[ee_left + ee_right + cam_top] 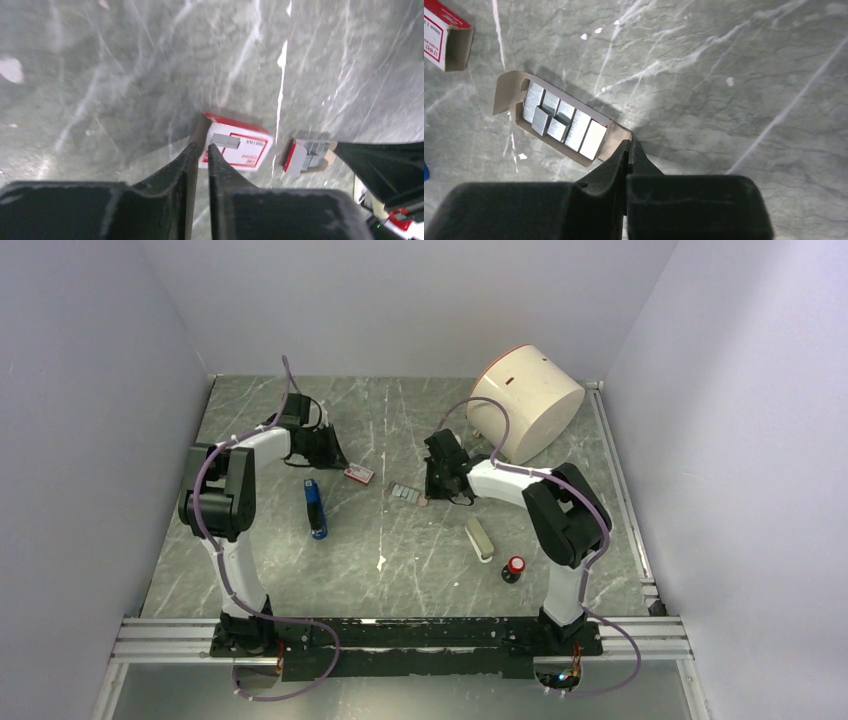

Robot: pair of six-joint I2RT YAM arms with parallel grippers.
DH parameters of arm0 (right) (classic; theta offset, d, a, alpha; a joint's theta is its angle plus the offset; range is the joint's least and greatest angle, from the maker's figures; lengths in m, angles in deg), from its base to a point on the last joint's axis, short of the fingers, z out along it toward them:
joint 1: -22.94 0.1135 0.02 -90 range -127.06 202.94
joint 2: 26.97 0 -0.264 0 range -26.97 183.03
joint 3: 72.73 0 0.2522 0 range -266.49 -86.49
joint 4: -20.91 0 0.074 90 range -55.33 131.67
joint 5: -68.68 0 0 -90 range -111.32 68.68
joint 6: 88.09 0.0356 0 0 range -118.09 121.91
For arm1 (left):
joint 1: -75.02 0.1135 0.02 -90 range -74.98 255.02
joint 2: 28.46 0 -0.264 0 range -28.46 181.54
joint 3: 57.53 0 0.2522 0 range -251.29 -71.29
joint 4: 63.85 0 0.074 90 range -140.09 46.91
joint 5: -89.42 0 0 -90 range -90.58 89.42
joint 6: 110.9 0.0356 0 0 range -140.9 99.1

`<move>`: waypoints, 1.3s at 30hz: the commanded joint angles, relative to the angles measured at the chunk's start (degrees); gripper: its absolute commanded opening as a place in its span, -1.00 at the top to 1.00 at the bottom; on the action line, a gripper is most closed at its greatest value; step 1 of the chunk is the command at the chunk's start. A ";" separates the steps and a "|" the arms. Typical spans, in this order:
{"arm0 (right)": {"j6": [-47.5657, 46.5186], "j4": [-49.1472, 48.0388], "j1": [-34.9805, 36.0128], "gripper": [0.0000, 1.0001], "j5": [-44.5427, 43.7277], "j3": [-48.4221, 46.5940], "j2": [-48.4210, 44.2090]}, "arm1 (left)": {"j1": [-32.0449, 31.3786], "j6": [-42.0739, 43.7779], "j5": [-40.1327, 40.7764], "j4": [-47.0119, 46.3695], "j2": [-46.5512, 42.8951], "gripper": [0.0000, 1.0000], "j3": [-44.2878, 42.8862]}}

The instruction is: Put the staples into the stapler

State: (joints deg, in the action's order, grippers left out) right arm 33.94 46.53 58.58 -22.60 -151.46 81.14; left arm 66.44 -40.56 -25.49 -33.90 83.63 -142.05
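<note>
left gripper point(201, 147): clenched, tips at left end of staple box point(242, 149)
right gripper point(629, 145): clenched, at right flap of staple tray point(504, 95)
stapler point(315, 508): nearer than left gripper, apart

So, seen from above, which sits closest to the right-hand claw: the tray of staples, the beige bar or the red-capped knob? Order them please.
1. tray of staples: right against the right gripper, on its left side.
2. beige bar: off to its right, toward the near edge.
3. red-capped knob: past the bar, same direction.
</note>
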 commanded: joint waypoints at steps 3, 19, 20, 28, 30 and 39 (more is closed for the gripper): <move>-2.45 0.64 -1.44 0.63 -2.71 1.53 -3.09 | 0.32 1.63 7.21 4.43 1.08 0.27 -5.83; -9.64 6.67 2.32 -0.14 -0.25 -2.77 -15.07 | 0.05 1.38 14.31 12.39 -31.36 -0.24 5.09; -9.42 6.49 4.22 -0.15 -1.27 -2.98 -15.72 | 0.05 0.96 17.07 13.82 -34.33 -0.25 5.83; -3.12 -0.05 20.48 -0.29 -12.52 -0.08 -19.36 | 0.05 -3.98 29.17 24.74 -58.57 -0.72 10.12; -0.99 -1.88 24.65 -0.43 -16.94 1.39 -20.18 | 0.05 -4.47 28.14 26.77 -64.18 -0.79 10.57; -3.55 9.43 30.31 -0.43 -29.13 -7.56 -14.64 | 0.05 -6.27 22.08 32.58 -75.86 -0.93 12.53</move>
State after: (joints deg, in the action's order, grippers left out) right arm 32.65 49.41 89.00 -43.60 -153.93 63.77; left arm 66.57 -45.43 0.26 -5.81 9.47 -131.34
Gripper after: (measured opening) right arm 0.717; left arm 0.963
